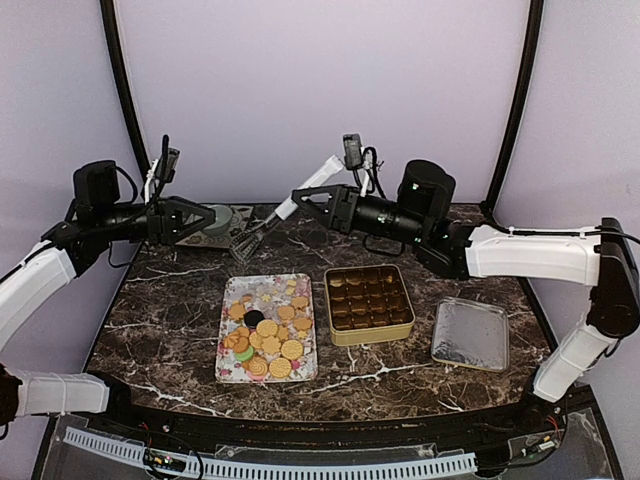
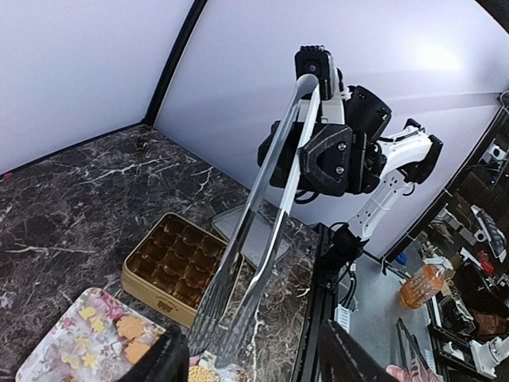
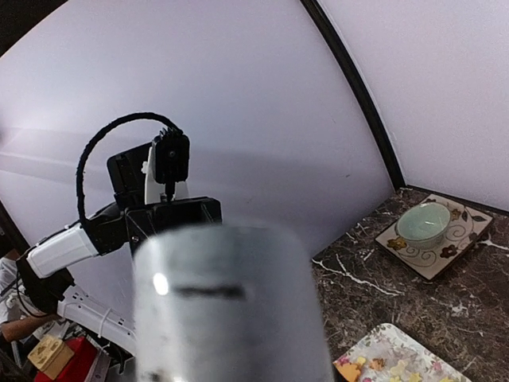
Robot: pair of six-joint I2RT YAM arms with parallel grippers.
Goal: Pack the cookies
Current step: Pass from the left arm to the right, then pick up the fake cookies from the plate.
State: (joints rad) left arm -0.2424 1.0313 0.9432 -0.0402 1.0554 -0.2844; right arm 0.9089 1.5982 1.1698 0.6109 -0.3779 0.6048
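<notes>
The cookies (image 1: 268, 335), small round biscuits that are mostly golden with a few pink, green and dark ones, lie on a flower-patterned tray (image 1: 228, 372). Metal tongs (image 1: 270, 220) hang slanted in the air behind the tray. My right gripper (image 1: 303, 198) is shut on their handle end. My left gripper (image 1: 207, 222) stands open just left of the tong tips. In the left wrist view the tongs (image 2: 262, 207) run down between my open left gripper (image 2: 254, 352) without touching either finger. In the right wrist view the tongs (image 3: 231, 310) are a blur that hides my fingers.
A gold square tin (image 1: 370, 338) lined with brown paper cups sits right of the tray. Its lid (image 1: 471, 333) lies further right. A pale green bowl (image 1: 218, 218) on a saucer stands at the back left, under my left gripper. The tin (image 2: 171, 263) also shows below the tongs.
</notes>
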